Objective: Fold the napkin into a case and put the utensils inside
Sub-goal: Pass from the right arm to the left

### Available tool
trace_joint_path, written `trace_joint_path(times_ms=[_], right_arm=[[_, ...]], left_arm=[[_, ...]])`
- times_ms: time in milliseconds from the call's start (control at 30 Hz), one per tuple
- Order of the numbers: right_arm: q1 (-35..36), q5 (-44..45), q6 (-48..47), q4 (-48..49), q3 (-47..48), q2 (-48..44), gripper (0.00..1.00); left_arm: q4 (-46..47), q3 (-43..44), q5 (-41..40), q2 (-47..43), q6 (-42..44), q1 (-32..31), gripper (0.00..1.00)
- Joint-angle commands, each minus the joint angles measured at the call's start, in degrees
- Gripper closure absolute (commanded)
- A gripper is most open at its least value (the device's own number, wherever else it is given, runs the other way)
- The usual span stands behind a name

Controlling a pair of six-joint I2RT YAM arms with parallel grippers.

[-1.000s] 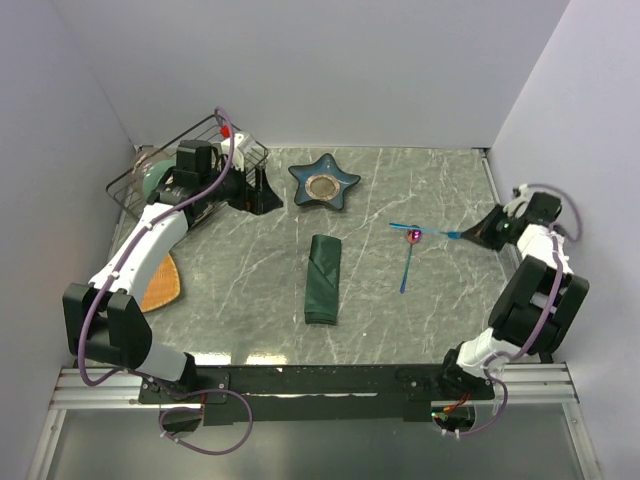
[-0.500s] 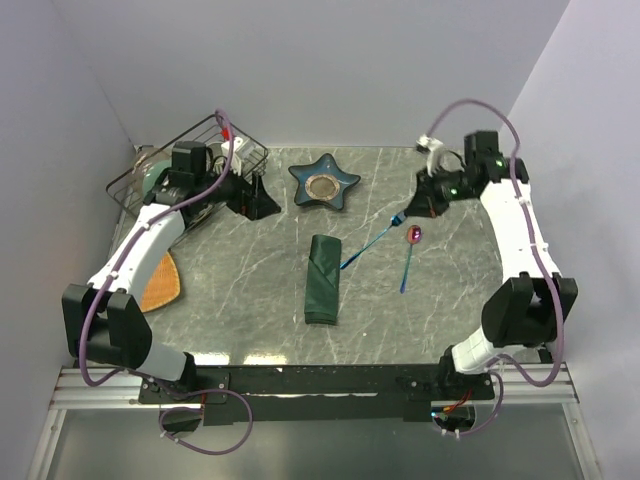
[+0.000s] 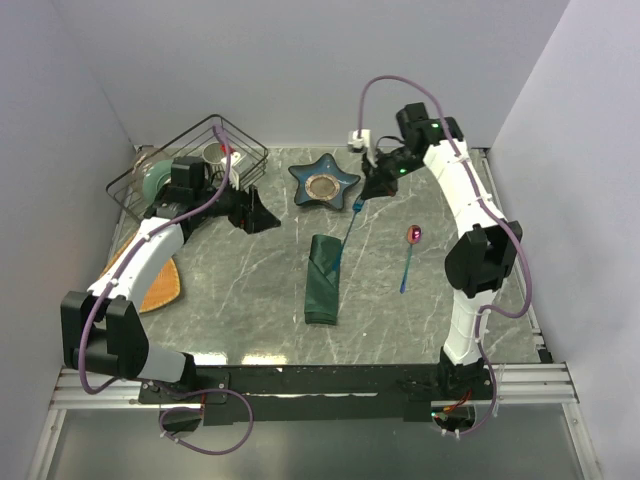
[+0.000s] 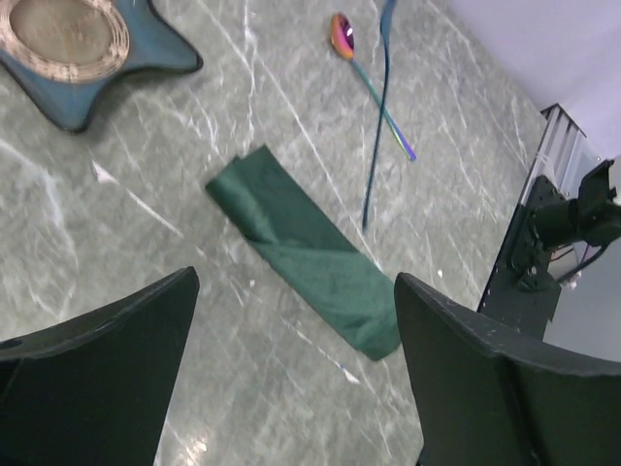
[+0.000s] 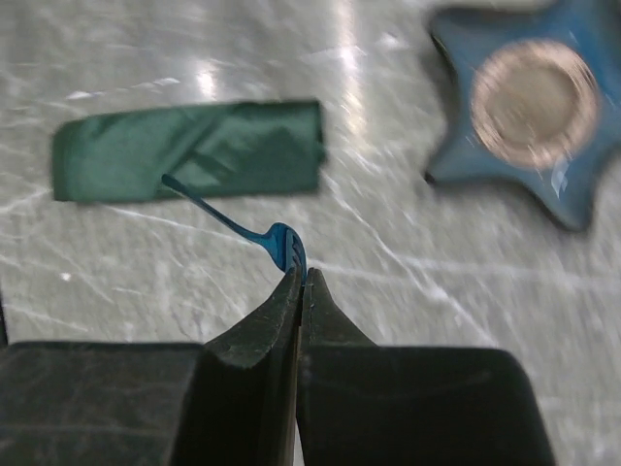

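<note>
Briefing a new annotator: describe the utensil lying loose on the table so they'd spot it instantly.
On the marble table, find the folded dark green case at its centre. To the right of it lies a slim spoon, alone on bare marble. Its shiny pink bowl sets it apart from the all-blue utensil pinched in the right gripper.

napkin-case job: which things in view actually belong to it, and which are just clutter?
Part of the job:
- folded green napkin case
- blue utensil, pinched in the right gripper
- pink-headed utensil, lying loose

Lying about:
- blue star dish
- wire basket
- orange mat
</note>
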Motion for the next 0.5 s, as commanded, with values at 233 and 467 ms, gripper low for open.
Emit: trace_joint_path(times_ms=[233,467], right_arm=[[8.5,-8.1,4.4,-4.3,-11.4,-10.1,1.0],[10.3,-11.0,10.4,0.0,-15.4,-14.1,1.0]], left_arm=[[19.9,2.2,1.5,4.2,-11.2,-8.2,0.3],[30.5,-2.8,4.0,5.7,-21.5,-12.9,0.36]])
